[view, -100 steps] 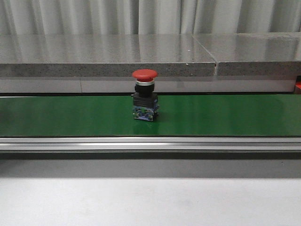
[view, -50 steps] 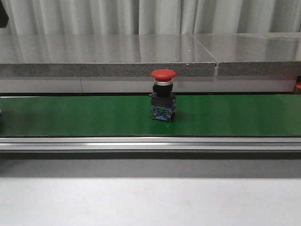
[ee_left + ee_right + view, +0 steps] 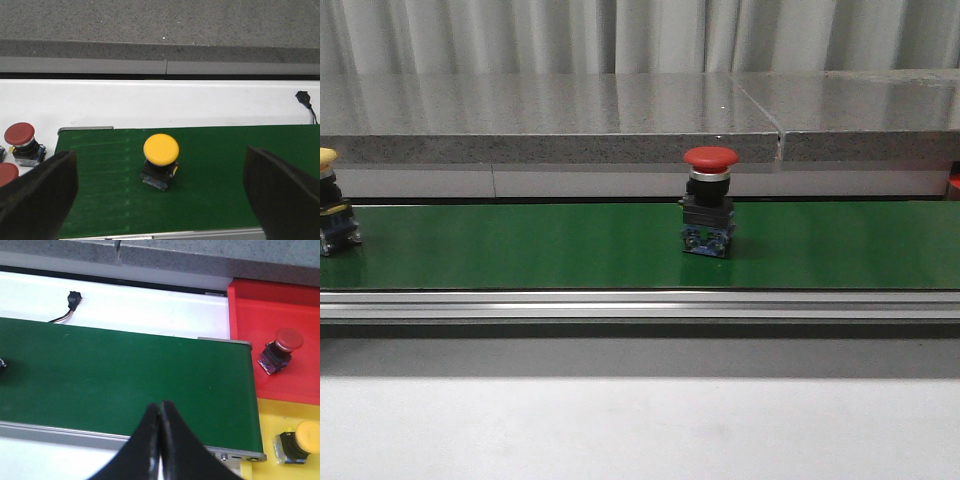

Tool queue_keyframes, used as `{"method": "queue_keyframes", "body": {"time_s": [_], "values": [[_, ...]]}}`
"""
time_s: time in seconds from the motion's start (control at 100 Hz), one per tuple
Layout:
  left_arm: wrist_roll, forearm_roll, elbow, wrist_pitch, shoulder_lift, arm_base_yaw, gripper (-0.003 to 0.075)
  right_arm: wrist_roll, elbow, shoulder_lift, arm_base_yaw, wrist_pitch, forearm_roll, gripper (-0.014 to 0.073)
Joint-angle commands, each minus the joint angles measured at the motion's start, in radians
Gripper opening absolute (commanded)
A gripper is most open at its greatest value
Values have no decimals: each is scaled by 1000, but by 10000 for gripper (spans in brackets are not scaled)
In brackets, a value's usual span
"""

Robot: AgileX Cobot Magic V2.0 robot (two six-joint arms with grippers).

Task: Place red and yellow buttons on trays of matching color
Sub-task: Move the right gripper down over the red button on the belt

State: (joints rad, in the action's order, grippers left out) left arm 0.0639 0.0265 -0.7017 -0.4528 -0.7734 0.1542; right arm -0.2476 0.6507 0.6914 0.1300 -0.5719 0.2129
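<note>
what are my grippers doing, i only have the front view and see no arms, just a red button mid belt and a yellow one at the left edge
Observer: The left gripper is open, its fingers wide on either side of the yellow button on the belt.
Operator: and the right one
Observer: The right gripper is shut with nothing held, over the belt's end.
Operator: anything sorted yet
Observer: Yes. The right wrist view shows a red button lying on the red tray and a yellow one on the yellow tray.
</note>
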Motion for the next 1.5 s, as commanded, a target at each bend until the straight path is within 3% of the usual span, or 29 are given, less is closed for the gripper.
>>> {"method": "queue_keyframes", "body": {"time_s": [0.0, 0.1, 0.22, 0.49, 0.67, 0.74, 0.84, 0.97, 1.08, 1.29, 1.49], "values": [[1, 9, 50, 87, 91, 8, 651, -5, 26, -3, -1, 61, -1, -68], [1, 9, 133, 86, 177, 8, 617, -5, 26, -3, -1, 61, -1, -68], [1, 9, 204, 86, 266, 8, 490, -5, 26, -3, -1, 61, -1, -68], [1, 9, 252, 92, 324, 8, -22, -5, 26, -2, -1, 91, -1, -68], [1, 9, 252, 94, 324, 8, -19, -5, 26, -2, -1, 91, 0, -61], [1, 9, 252, 94, 324, 8, -19, -5, 26, -2, -1, 79, 0, -11], [1, 9, 252, 94, 324, 8, -19, -5, 26, -2, -1, 53, 0, 169], [1, 9, 252, 94, 324, 8, -19, -5, 26, -2, -1, 32, 0, 514], [1, 9, 252, 94, 324, 8, -19, -5, 26, -2, -1, 32, 0, 660], [1, 9, 252, 94, 324, 8, -19, -6, 30, 22, -1, 37, 1, 663], [1, 9, 252, 94, 324, 8, -19, -47, 61, 167, -31, 25, 1, 663]]}}
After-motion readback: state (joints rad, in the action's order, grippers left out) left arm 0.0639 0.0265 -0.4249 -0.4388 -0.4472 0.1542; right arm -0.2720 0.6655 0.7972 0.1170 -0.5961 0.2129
